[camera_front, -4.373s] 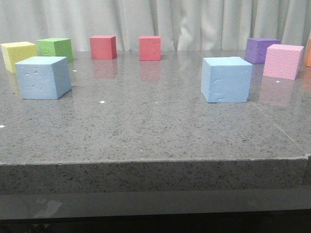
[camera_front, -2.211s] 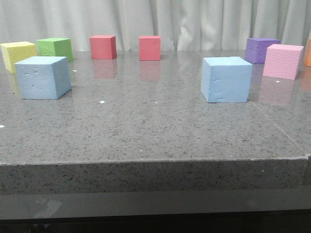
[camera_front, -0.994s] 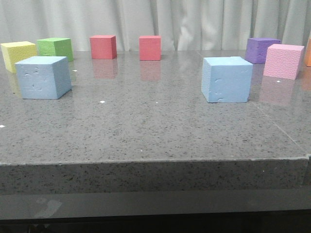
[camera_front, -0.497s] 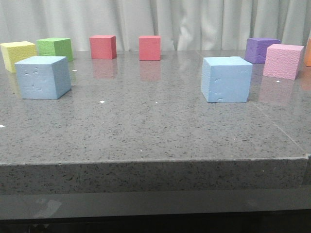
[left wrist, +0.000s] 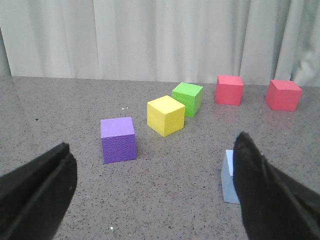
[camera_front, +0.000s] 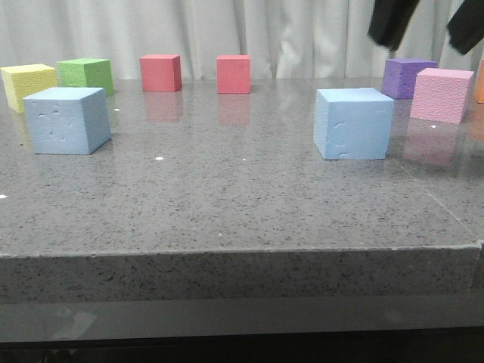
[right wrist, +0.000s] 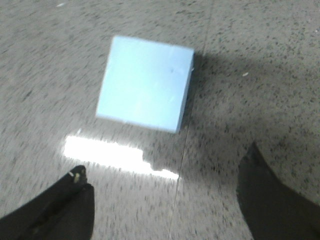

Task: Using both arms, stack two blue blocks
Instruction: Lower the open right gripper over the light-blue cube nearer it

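Two sky-blue blocks rest on the grey table, one at the left [camera_front: 64, 119] and one right of centre [camera_front: 353, 123]. My right gripper [camera_front: 427, 26] hangs open high above and slightly in front of the right block, touching nothing. In the right wrist view that block [right wrist: 145, 82] lies ahead of the open gripper [right wrist: 165, 161], clear of both fingers. My left gripper [left wrist: 152, 142] is open and holds nothing. One of its fingers [left wrist: 265, 195] hides most of a blue block [left wrist: 227, 177]. The front view does not show the left gripper.
Along the back of the table stand a yellow cube [camera_front: 29, 85], a green cube [camera_front: 85, 74] and two red cubes [camera_front: 159, 72] [camera_front: 233, 74]. A purple cube [camera_front: 407, 77] and a pink cube [camera_front: 441, 94] stand behind the right block. Another purple cube [left wrist: 118, 140] lies ahead of the left gripper.
The right gripper's dark fingers have come into the top right of the front view, above the right blue block. No block has moved.
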